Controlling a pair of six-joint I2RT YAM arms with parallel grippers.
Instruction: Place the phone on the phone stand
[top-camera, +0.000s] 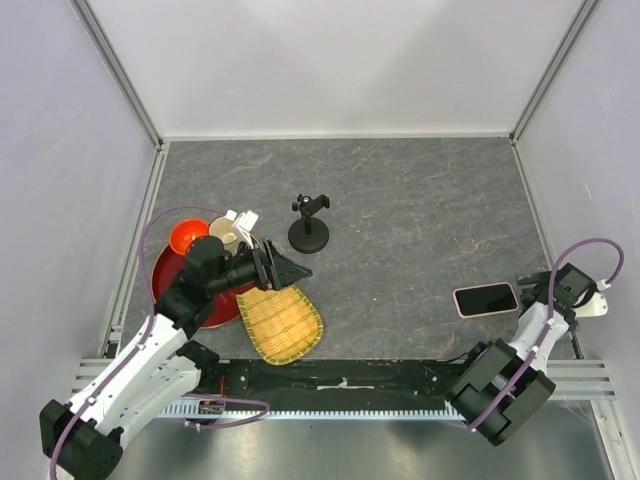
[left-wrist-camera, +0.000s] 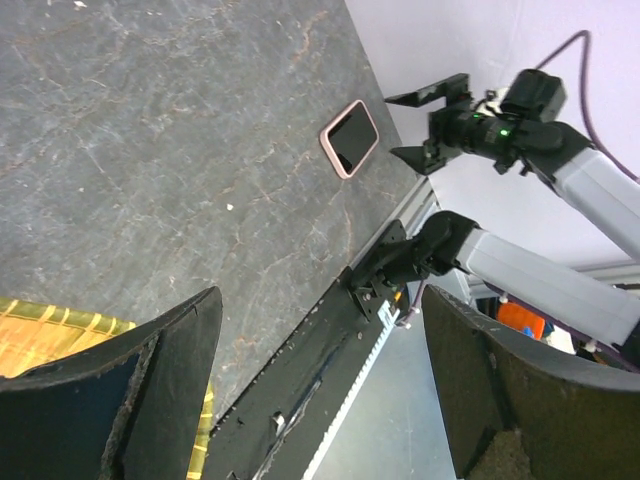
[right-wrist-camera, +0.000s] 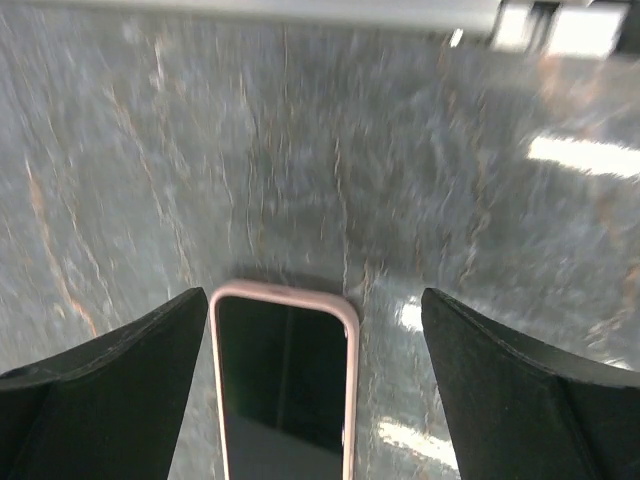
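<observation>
The phone (top-camera: 487, 299), black screen in a pink case, lies flat on the grey table at the right front. It also shows in the left wrist view (left-wrist-camera: 349, 138) and the right wrist view (right-wrist-camera: 283, 390). My right gripper (top-camera: 530, 291) is open just right of the phone. In the right wrist view (right-wrist-camera: 315, 297) the phone's end lies between the fingers, nearer the left one, and nothing is gripped. The black phone stand (top-camera: 309, 228) stands upright at the table's middle. My left gripper (top-camera: 292, 271) is open and empty in front of the stand, also seen in its own view (left-wrist-camera: 320, 310).
A woven bamboo tray (top-camera: 280, 322) lies under the left gripper. Red dishes (top-camera: 183, 237) and a cream cup (top-camera: 226, 233) sit at the left. A black rail (top-camera: 340, 375) runs along the table's front edge. Walls close the three other sides.
</observation>
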